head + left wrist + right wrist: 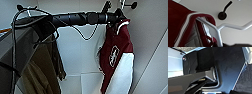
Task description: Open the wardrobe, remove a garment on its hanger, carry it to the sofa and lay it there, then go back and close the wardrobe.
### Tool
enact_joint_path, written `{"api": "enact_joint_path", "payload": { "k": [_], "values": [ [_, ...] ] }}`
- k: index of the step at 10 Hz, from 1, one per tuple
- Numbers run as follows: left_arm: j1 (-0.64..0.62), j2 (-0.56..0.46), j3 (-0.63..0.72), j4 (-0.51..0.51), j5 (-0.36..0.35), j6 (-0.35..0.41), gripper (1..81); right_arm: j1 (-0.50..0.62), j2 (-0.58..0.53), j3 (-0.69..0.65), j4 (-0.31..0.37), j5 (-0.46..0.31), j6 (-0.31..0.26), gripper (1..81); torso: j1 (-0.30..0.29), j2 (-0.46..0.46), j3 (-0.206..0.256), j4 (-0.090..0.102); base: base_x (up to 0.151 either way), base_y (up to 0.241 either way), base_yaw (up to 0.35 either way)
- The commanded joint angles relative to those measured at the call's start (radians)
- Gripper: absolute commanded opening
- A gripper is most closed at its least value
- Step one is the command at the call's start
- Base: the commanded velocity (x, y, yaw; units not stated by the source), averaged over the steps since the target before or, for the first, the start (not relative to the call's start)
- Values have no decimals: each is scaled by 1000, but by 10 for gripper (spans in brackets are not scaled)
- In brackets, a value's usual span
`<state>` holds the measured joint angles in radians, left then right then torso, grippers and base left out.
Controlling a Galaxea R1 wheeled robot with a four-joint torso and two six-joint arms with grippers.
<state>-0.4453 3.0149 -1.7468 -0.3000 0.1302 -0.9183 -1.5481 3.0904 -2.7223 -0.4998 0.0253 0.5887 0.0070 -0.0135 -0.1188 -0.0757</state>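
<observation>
Risk: the hanger (pixel 218 31) could snag on the black peg (pixel 223 13) above it, I'd guess, if lifted crookedly, dropping the garment (pixel 116 53).
Garment: hangs inside the wardrobe (pixel 75 50), just below the left gripper (pixel 117 16), right of the olive jacket (pixel 45 67).
Left gripper: at the hanger's top; grip cannot be made out.

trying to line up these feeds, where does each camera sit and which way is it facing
Head view: high on the robot, facing into the white wardrobe; the left arm reaches across to the maroon jacket, beside an olive jacket.
Left wrist view: on the left wrist, looking up past the jacket's collar at the white hanger and a dark hook.
Right wrist view: on the right wrist, facing the robot's own dark plate.
Shared: head and left wrist views both show the maroon jacket.
</observation>
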Motion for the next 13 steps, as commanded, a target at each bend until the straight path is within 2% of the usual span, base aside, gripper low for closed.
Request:
{"api": "enact_joint_path", "payload": {
  "k": [1,2,3,5,8,13],
  "values": [
    [-198,-49,38,47,-116,27,10,32,4,10,0,-47,-4,811,0,0,97,0,0,0,0],
    [-189,-83,77,47,-136,27,10,32,4,10,0,-47,-4,811,0,0,17,0,0,0,0],
    [-174,-122,117,47,-151,29,10,33,6,10,0,-48,-4,811,0,0,45,0,0,0,0],
    [-129,-189,191,47,-165,29,10,33,6,12,0,-48,-4,811,-2,-1,68,0,0,0,0],
    [-48,-246,320,79,-231,33,10,35,7,12,-2,-48,-4,811,-2,-1,69,0,0,0,0],
    [0,-341,521,94,-319,35,10,41,10,14,0,-48,-4,811,-2,0,69,0,0,0,0]
  ]
}}
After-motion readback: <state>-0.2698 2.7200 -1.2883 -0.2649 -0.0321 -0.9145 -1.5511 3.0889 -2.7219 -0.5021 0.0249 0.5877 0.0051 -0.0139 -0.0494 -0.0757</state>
